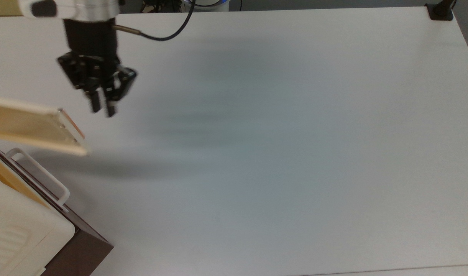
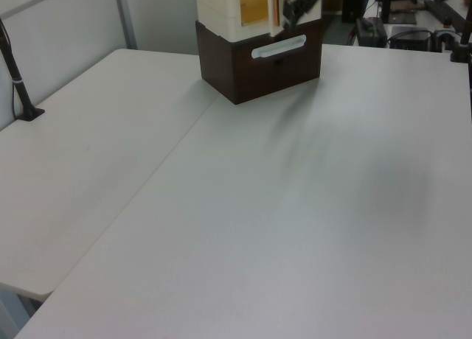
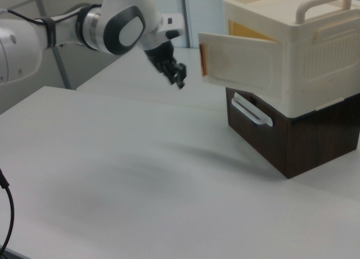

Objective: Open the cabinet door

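Top view: overhead, looking straight down on table. Left, right views: low, oblique, from different angles. All share cabinet, gripper.

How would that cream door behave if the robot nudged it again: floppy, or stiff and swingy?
Probably stiff: the cabinet door looks like a flat moulded panel holding its shape while swung out from the cabinet. It likely swings rather than slides, fixed along one side. It seems light, since it hangs open unsupported.
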